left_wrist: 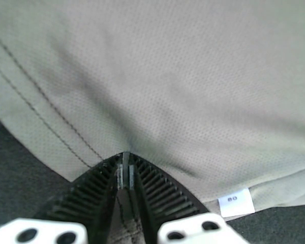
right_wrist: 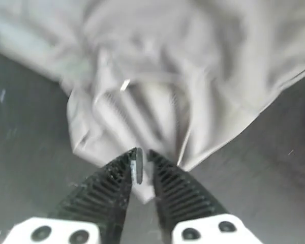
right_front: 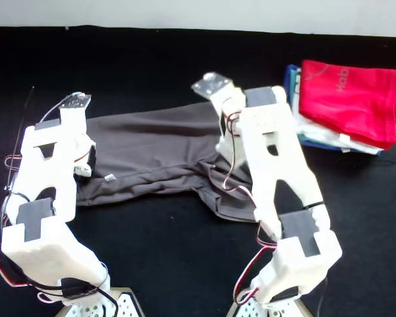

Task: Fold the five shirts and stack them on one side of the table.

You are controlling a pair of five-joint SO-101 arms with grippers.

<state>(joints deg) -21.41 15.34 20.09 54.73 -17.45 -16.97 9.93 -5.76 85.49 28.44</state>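
Grey-brown cloth is lying spread across the middle of the black desk: one shirt, unfolded and rumpled, is stretching between the two arms. The left end effector is sitting at the shirt's near-left edge, its ribbed black jaws pressed together on the cloth just inside the stitched hem, with the fabric puckering at the tips. A small white tag is poking out of the hem just beside it, and from above the tag is showing near that arm. The right end effector is moving above the bunched, creased right end of the shirt, where folds are piling up, and its jaws are slightly apart and empty above the fabric. From above, this end effector is moving over the shirt's right part. Off on the far right side of the desk, well apart from the spread shirt, a stack of folded shirts is sitting, with a red shirt on top and white and blue layers peeking out beneath it.
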